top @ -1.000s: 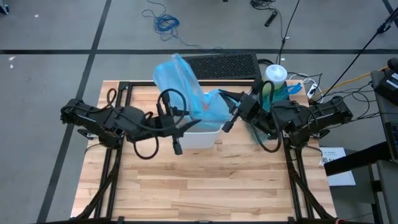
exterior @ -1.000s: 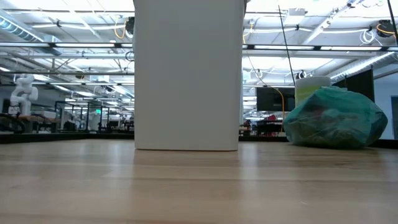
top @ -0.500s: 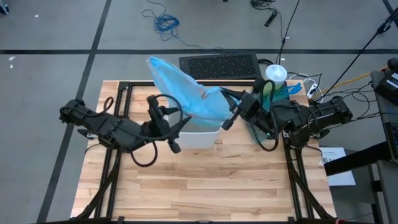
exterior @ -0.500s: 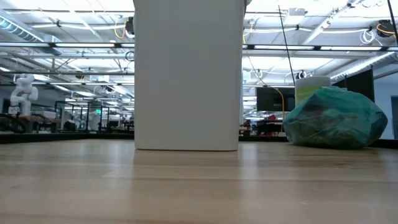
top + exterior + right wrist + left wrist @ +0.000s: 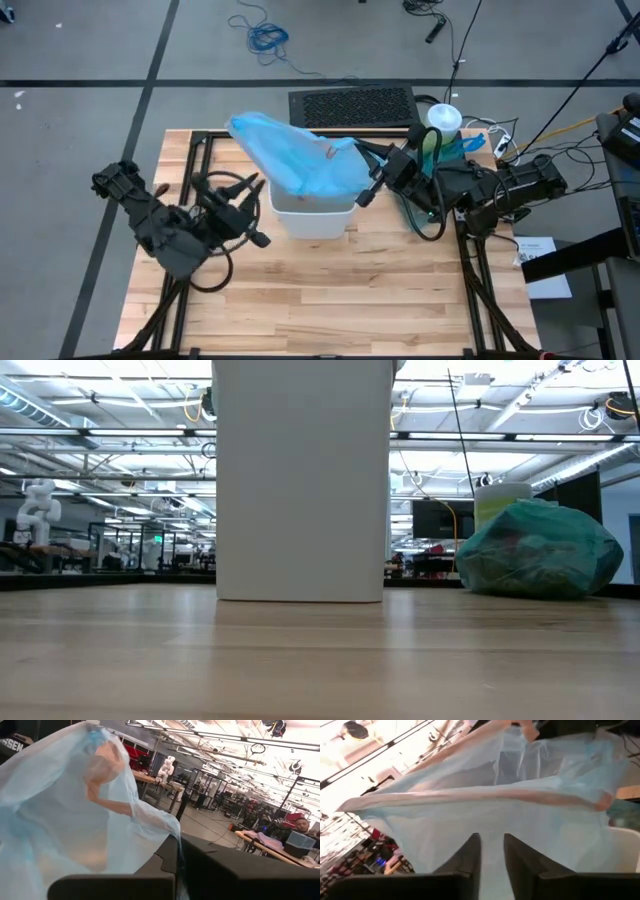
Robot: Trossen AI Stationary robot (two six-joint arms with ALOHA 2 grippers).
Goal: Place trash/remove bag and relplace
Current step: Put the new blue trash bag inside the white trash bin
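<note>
Nearest, one white bin [image 5: 310,215] is the landmark. Left of it, the left gripper [image 5: 250,210] hangs clear, fingers narrowly apart, empty. Draped over it, one pale blue bag [image 5: 295,160], its right edge pinched by the right gripper [image 5: 368,190]. Ideally, spread the mouth evenly. Beyond-right: one filled teal bag [image 5: 540,550].

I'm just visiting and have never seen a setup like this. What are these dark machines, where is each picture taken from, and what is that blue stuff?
They are two robot arms at a wooden table. One camera looks down from above, one sits at tabletop height, and one rides on each wrist. The right gripper is shut on a pale blue plastic bag, draped over a white bin. The left gripper is beside the bin, holding nothing. A full teal-green bag sits at the table's far right corner.
</note>
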